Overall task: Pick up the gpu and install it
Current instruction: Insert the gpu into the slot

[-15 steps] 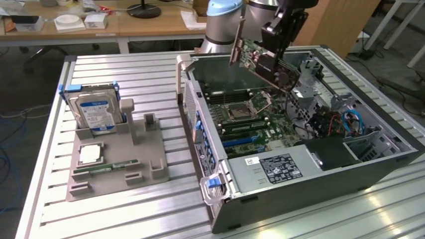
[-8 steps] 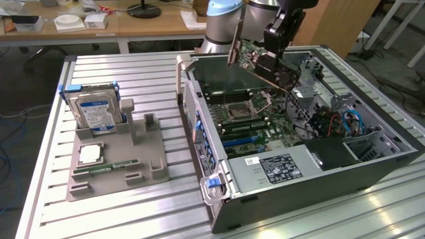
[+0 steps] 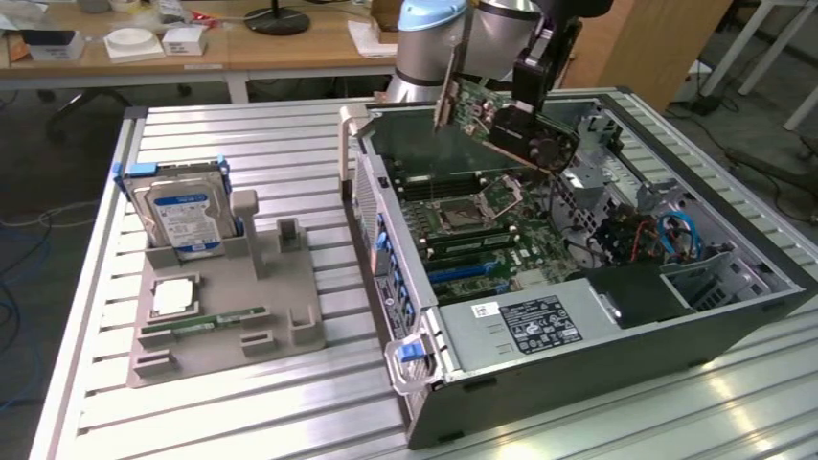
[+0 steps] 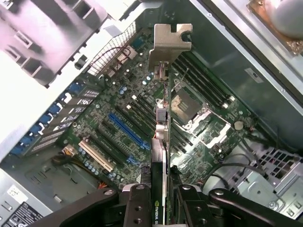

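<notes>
Tool [image 4: 163, 201] clamped on gpu [image 3: 492, 113]. Card up in air, tilted, above open computer case [image 3: 576, 355]. Fingers [image 4: 137, 208] pinch card's edge from both sides, silver bracket [image 4: 169, 42] at end away from tool. Card hangs over motherboard [image 4: 118, 109], clear of it, not seated. Blue slot [image 4: 125, 128] lies just beside card's line. On desk [image 3: 256, 412], grey holder [image 3: 294, 316] carries hard drive [image 3: 179, 216] and memory stick [image 3: 205, 324], well apart from case.

Arm [image 3: 422, 67]: silver-grey tubes, pale blue joint cap [image 3: 432, 13]. Gripper [image 4: 163, 203]: black fingers [image 4: 144, 201], round screw heads [image 4: 138, 207], seemingly metal.
</notes>
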{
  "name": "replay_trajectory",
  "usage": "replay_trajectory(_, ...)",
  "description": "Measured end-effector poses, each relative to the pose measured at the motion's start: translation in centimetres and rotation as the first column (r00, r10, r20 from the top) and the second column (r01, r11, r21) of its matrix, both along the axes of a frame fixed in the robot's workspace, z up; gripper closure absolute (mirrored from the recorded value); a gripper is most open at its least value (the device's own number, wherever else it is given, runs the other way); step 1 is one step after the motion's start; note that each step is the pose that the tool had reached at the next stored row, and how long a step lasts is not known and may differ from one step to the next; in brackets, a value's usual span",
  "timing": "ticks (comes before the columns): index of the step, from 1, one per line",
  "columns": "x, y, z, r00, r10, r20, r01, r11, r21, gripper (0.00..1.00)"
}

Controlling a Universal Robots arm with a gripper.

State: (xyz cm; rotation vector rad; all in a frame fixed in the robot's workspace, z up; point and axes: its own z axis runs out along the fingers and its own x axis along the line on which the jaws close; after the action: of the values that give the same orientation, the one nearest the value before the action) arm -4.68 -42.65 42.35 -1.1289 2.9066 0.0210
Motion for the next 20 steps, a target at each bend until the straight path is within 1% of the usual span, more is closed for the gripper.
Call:
replay_trajectory(4, 0.0, 0.0, -0.06, 0.9987, 0.051, 0.0, -0.051, 0.9987, 0.0, 0.74)
replay_trajectory(5, 0.0, 0.0, -0.1, 0.9969, 0.078, 0.0, -0.078, 0.9969, -0.0001, 0.74)
replay_trajectory(6, 0.0, 0.0, -0.11, 0.9957, 0.093, -0.0001, -0.093, 0.9957, -0.0002, 0.74)
replay_trajectory(7, 0.0, 0.0, -0.14, 0.9926, 0.121, -0.0001, -0.121, 0.9926, -0.0002, 0.74)
replay_trajectory(11, 0.0, 0.0, -0.2, 0.9843, 0.177, -0.0001, -0.177, 0.9843, -0.0004, 0.74)
replay_trajectory(13, 0.0, 0.0, -0.23, 0.979, 0.204, -0.0001, -0.204, 0.979, -0.0006, 0.74)
replay_trajectory(16, 0.0, 0.0, -0.28, 0.969, 0.247, -0.0001, -0.247, 0.969, -0.0007, 0.74)
replay_trajectory(20, 0.0, 0.0, -0.34, 0.9524, 0.305, -0.0002, -0.305, 0.9524, -0.0007, 0.74)
